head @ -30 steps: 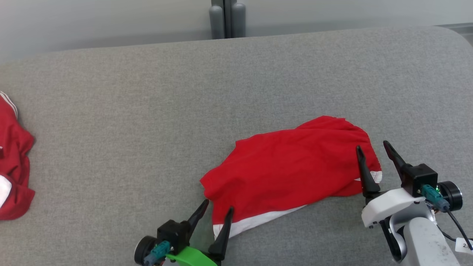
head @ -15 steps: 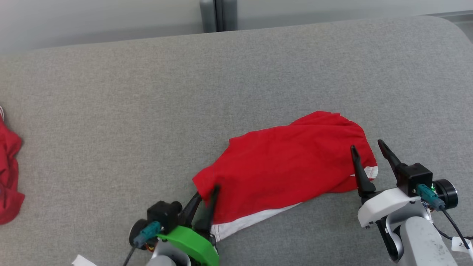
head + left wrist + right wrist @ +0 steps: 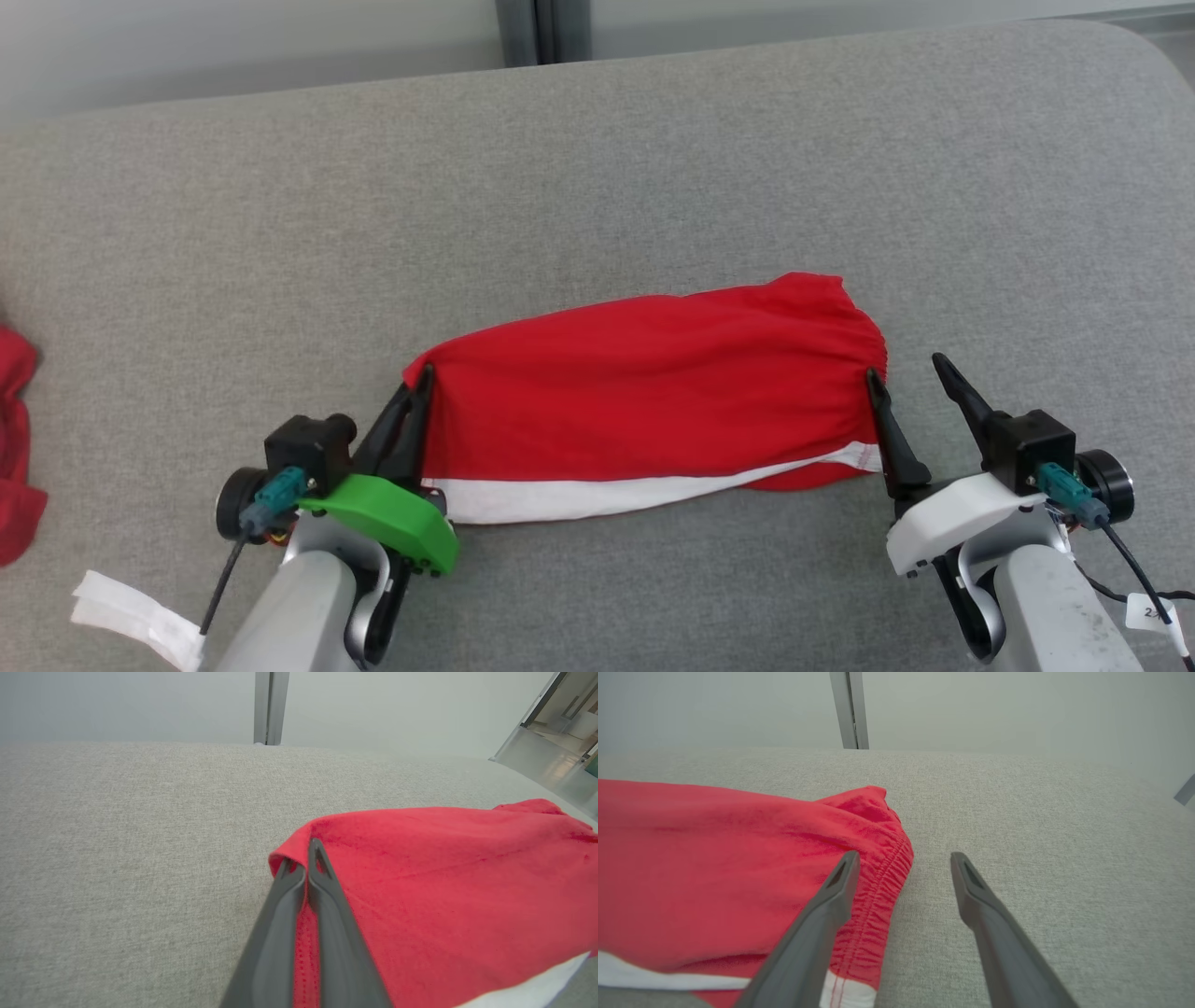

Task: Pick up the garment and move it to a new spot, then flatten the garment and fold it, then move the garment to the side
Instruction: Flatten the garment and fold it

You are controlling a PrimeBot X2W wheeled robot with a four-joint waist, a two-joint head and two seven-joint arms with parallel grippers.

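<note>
The garment (image 3: 644, 383) is red with a white stripe along its near edge and lies stretched sideways on the grey surface. My left gripper (image 3: 420, 381) is shut on its left edge. In the left wrist view red cloth of the garment (image 3: 444, 882) is pinched between the closed fingers of my left gripper (image 3: 301, 856). My right gripper (image 3: 906, 369) stands open at the garment's right end. Its left finger (image 3: 831, 896) rests over the gathered elastic hem of the garment (image 3: 714, 858), and the right finger is over bare surface.
The grey padded surface (image 3: 597, 187) spreads wide behind and to both sides of the garment. Another red cloth (image 3: 14, 448) lies at the far left edge. A dark post (image 3: 541, 28) stands behind the surface. A white tag (image 3: 131, 611) hangs by my left arm.
My left gripper closed on the garment's left edge and drew it leftward, stretching the garment out long. The right gripper stayed open at the right end. The camera shifted slightly.
</note>
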